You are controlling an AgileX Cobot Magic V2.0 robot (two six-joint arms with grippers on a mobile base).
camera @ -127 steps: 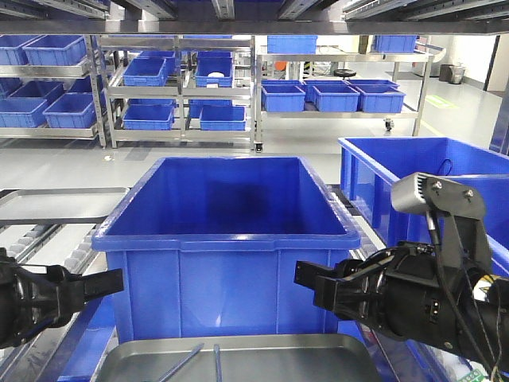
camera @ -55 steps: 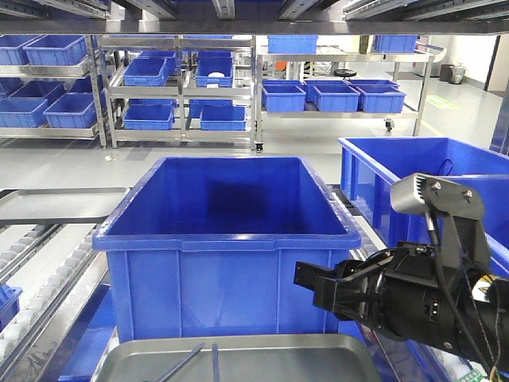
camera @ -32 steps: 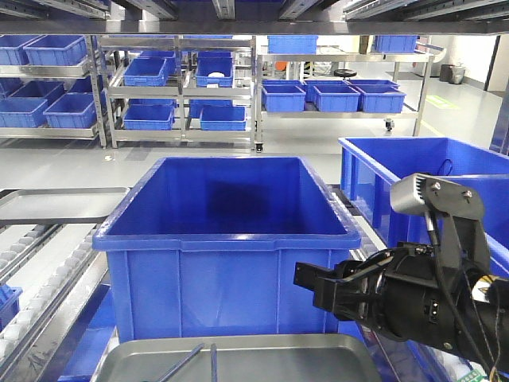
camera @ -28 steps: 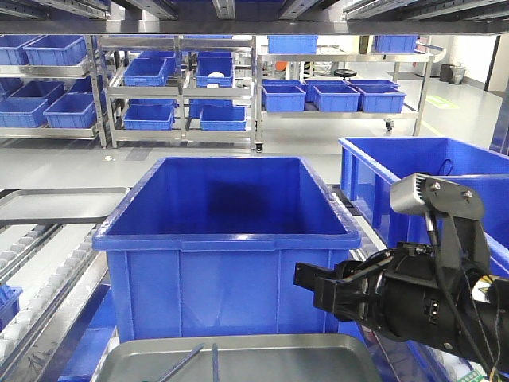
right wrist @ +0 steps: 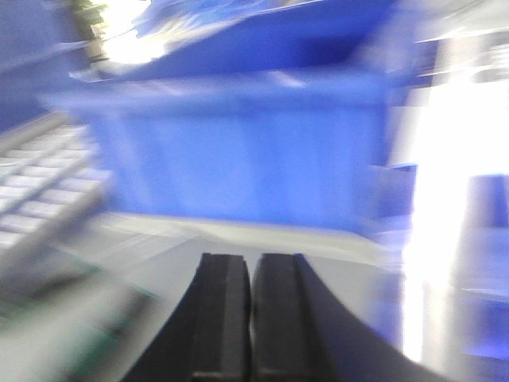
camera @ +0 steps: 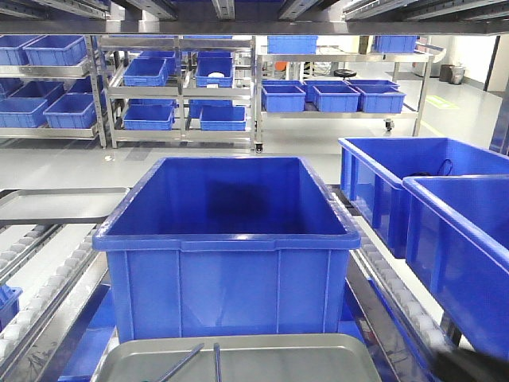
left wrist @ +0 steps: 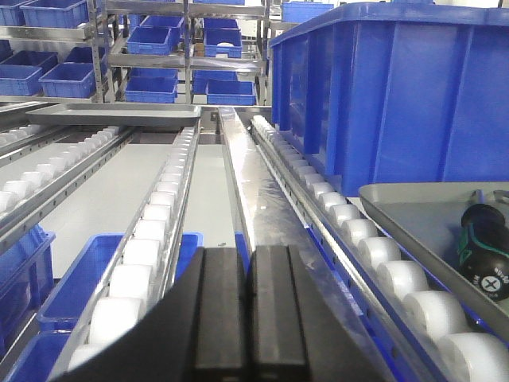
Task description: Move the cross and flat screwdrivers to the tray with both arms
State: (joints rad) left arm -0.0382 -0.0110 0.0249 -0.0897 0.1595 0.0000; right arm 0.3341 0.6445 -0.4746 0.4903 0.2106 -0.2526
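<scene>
Showing both grippers' fingers pressed together, empty: left gripper (left wrist: 250,318), right gripper (right wrist: 250,318). Screwdrivers (camera: 199,360) lie in tray (camera: 318,350), handle (left wrist: 485,248) near rim. Judged light, rigid; steel shafts slippery; grip ribbed handle.

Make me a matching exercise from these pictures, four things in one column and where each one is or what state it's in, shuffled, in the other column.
Things:
1. screwdrivers
2. big blue crate
3. left gripper
4. second grey tray

Descriptions:
A. jaws pressed together, holding nothing
B. lying in the tray at the near edge of the front view
C. far left, on the neighbouring roller lane
D. standing empty directly behind the near tray

Pairs: 1-B, 2-D, 3-A, 4-C
</scene>
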